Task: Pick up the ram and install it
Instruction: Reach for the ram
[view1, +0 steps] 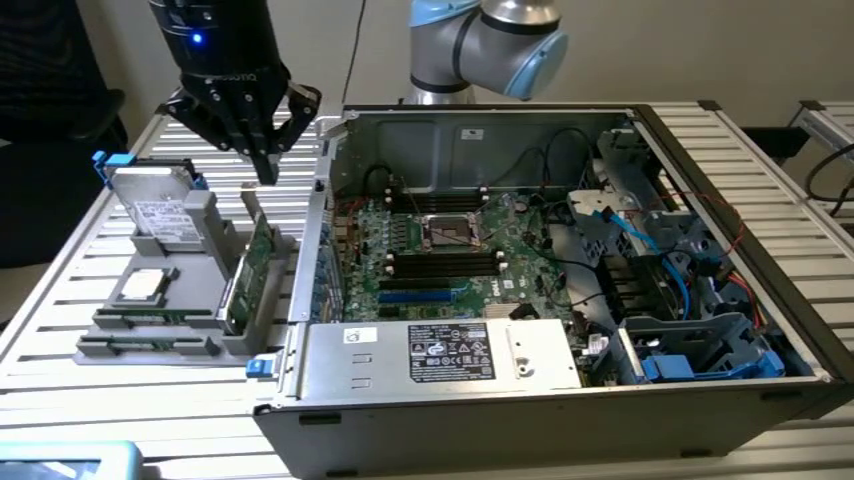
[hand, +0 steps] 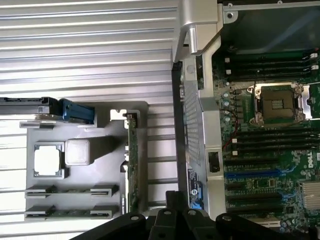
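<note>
Lower left of the exterior view: gray holder (view1: 94, 352) on slatted table (view1: 54, 400). The ram (view1: 158, 317) lies flat in one of the holder's front slots, untouched. Behind it are a silver CPU (view1: 144, 285), an upright green expansion card (view1: 254, 272) and a hard drive (view1: 163, 215). Centre and right: open computer case (view1: 561, 400), motherboard (view1: 427, 250) exposed. Upper left: gripper (view1: 264, 172) hovers above the card's far end, fingers pressed together, pinching nothing.

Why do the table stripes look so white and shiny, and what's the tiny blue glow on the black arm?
Wrist view: light glares off the slatted metal table, bleaching its ridges almost white. Exterior view: the table looks white and shiny too; the glow is a small blue light on the black housing above the end effector.
</note>
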